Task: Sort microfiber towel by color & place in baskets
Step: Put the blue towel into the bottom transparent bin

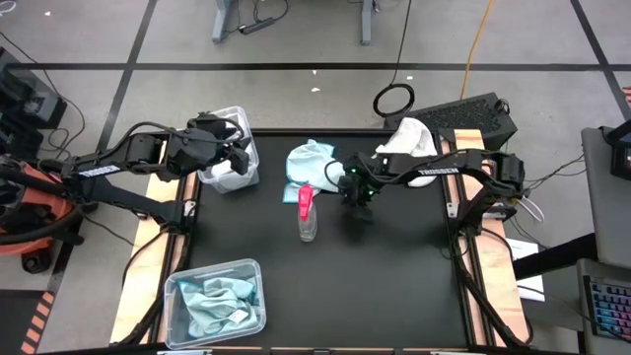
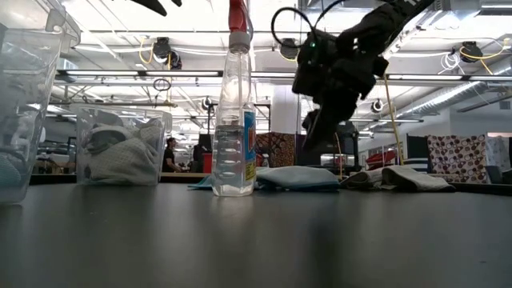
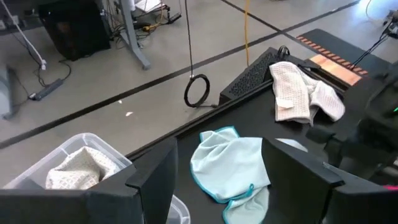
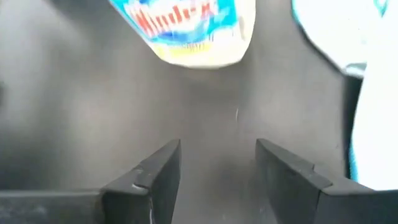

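A light blue towel (image 1: 311, 163) (image 3: 230, 163) (image 2: 296, 178) lies crumpled on the table's far middle. A white towel (image 1: 409, 138) (image 3: 301, 93) (image 2: 400, 178) rests at the far right edge. The far left basket (image 1: 229, 148) (image 2: 120, 148) (image 3: 74, 168) holds white towels. The near left basket (image 1: 217, 301) holds light blue ones. My left gripper (image 1: 235, 156) (image 3: 217, 186) hovers open over the far left basket. My right gripper (image 1: 357, 197) (image 2: 316, 148) (image 4: 217, 174) is open, pointing down over bare table to the right of the blue towel.
A clear spray bottle with a pink top (image 1: 308, 212) (image 2: 234, 120) (image 4: 193, 31) stands mid-table, just left of my right gripper. A dark keyboard-like slab (image 1: 463, 116) lies beyond the white towel. Bare dark table (image 1: 355, 286) stretches across the near middle and right.
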Robot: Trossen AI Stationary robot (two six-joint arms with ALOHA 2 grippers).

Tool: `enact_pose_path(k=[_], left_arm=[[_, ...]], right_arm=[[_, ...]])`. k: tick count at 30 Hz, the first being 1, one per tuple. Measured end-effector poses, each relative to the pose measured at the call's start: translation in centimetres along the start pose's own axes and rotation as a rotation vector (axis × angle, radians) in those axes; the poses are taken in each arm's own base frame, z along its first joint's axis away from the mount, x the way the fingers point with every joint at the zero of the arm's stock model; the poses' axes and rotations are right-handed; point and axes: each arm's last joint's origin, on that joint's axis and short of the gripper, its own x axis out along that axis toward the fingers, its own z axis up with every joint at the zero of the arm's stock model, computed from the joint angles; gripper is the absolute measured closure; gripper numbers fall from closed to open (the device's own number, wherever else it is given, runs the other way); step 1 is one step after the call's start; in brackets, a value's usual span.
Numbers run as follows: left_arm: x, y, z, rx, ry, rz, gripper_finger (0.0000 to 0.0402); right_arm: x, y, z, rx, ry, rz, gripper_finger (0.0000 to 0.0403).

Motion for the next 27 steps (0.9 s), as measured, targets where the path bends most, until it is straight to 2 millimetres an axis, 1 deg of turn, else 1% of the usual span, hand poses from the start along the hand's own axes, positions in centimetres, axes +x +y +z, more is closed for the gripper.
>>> enact_pose_path(k=[8, 12, 15, 18, 23, 27], left_arm=[[0.5, -0.5, -0.2, 0.115, 0.019, -0.002, 0.0164], [1.3, -0.9, -0.6, 0.158, 0.063, 0.019, 0.0164], [1.9, -1.2, -1.3, 0.212, 0.134, 0.033, 0.0164], [2.4, -1.4, -2.3, 0.263, 0.251, 0.012, 0.0164], [3.5, -2.0, -3.5, 0.342, 0.4, 0.016, 0.0164], [4.2, -2.7, -4.0, 0.372, 0.442, 0.006, 0.0164]], right_arm=[[-1.4, 0.5, 1.4, 0.019, -0.129, -0.013, 0.0205], [-1.4, 0.6, 2.0, 0.037, -0.19, -0.014, 0.0205], [-1.1, 0.8, 2.6, 0.047, -0.236, -0.01, 0.0202], [-0.7, 1.1, 3.3, 0.071, -0.292, -0.007, 0.0195], [0.2, 1.3, 4.2, 0.069, -0.381, -0.11, 0.017], [1.4, 0.6, 4.2, 0.089, -0.395, -0.203, 0.0144]])
